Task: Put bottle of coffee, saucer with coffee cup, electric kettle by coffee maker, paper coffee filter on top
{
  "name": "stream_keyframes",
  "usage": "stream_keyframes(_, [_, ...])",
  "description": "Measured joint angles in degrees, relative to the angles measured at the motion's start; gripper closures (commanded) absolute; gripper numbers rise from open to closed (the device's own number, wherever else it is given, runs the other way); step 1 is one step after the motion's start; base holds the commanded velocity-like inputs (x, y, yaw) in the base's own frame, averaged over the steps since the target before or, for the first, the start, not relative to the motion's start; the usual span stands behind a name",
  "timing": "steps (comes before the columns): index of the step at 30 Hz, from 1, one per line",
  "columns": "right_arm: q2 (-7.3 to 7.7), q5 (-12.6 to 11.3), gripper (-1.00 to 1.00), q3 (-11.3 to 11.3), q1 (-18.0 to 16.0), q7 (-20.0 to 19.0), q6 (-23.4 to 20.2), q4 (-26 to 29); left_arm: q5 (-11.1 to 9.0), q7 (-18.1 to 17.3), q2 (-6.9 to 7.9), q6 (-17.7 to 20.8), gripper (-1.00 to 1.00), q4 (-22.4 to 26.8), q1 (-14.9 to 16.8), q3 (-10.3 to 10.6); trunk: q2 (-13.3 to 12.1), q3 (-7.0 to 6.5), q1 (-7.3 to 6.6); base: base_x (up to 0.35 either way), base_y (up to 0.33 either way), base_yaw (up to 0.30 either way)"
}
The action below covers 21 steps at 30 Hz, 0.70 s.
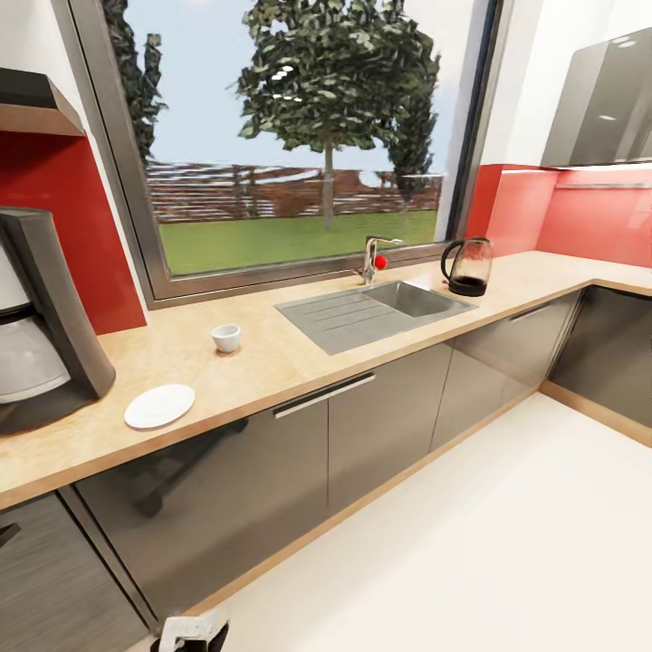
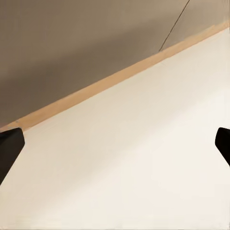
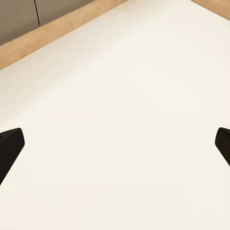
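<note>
The coffee maker (image 1: pixel 41 312), dark grey with a glass pot, stands at the left end of the wooden countertop (image 1: pixel 272 358). A white saucer (image 1: pixel 159 406) lies just right of it near the front edge. A small white coffee cup (image 1: pixel 226 338) sits upright farther back, apart from the saucer. The electric kettle (image 1: pixel 468 266), clear with a black handle and base, stands right of the sink. My left gripper (image 2: pixel 115 148) is open over the pale floor near the cabinet plinth. My right gripper (image 3: pixel 115 148) is also open above the floor, holding nothing.
A steel sink (image 1: pixel 376 311) with a tap (image 1: pixel 371 258) is set into the counter under a large window (image 1: pixel 290 136). Dark cabinet fronts (image 1: pixel 362 426) run below, and the counter turns a corner at the right (image 1: pixel 616 272). Open pale floor (image 1: pixel 507 543) lies before them.
</note>
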State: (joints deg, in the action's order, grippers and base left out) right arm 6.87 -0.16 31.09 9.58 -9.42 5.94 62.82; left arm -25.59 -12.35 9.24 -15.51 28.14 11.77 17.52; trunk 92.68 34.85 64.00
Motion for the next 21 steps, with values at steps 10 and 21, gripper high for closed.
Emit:
stream_keyframes(10, [-0.04,0.0,-1.0,0.0,0.0,-0.1,0.0,0.0,0.03,0.37,0.02,0.09,-1.0,-2.65,-0.91,0.0,0.0,0.0,0.0,0.01,0.0,-0.152])
stream_keyframes(21, [-0.16,0.07,-1.0,0.0,0.0,-0.04,0.0,-0.08,0.0,0.35,0.02,0.18,-1.0,-2.85,-0.93,0.0,0.0,0.0,0.0,0.131,-0.048,-0.036])
